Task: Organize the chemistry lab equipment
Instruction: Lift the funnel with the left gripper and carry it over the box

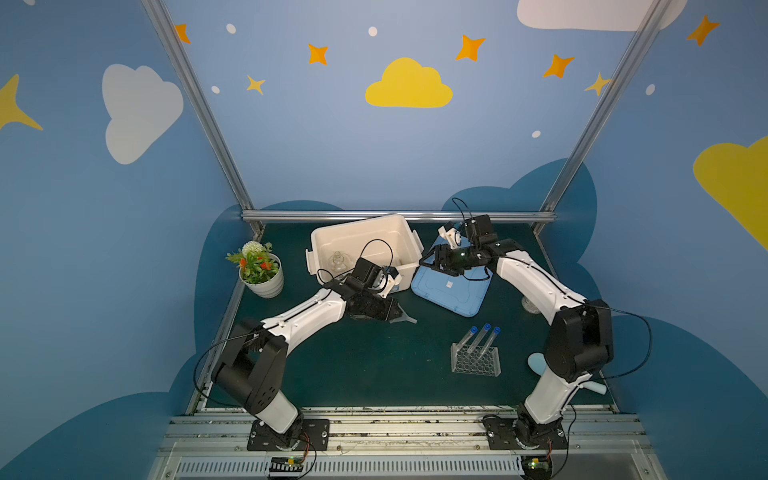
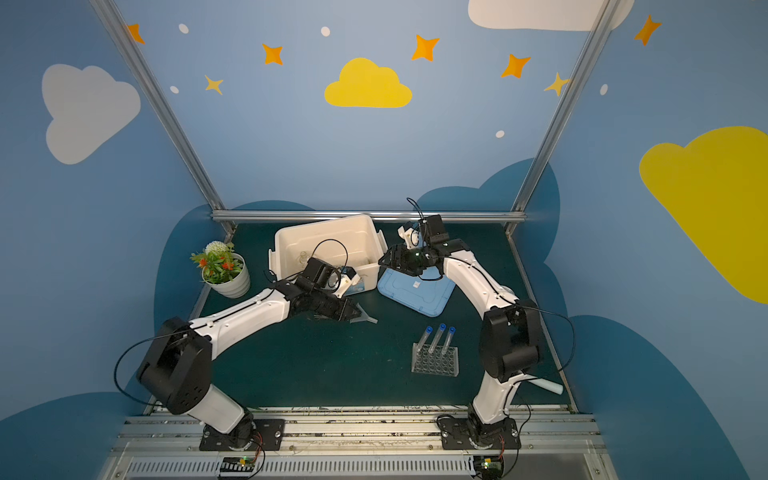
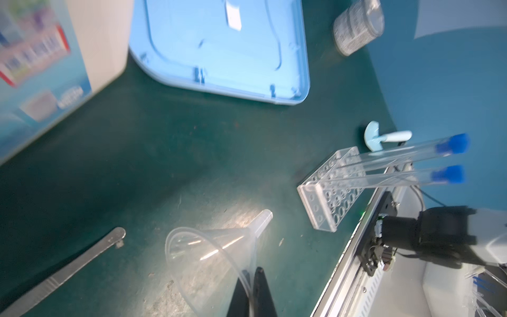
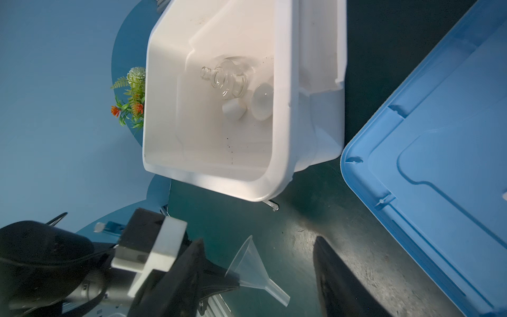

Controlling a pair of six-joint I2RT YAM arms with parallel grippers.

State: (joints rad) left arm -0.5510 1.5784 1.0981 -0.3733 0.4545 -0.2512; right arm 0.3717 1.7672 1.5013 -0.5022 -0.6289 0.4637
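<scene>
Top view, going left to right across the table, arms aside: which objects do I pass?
potted plant → white bin → clear rack holding three blue-capped test tubes → pale blue scoop. The funnel and blue lid overlap these, so omitted.

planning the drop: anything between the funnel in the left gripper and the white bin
Nothing visible lies between the funnel and the open bin; its lid sits aside. Only its near wall needs clearing. The right gripper hovers near its right corner.

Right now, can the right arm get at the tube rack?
Probably yes: the right gripper is open and empty, and the rack stands on open mat, nothing standing between them.
</scene>
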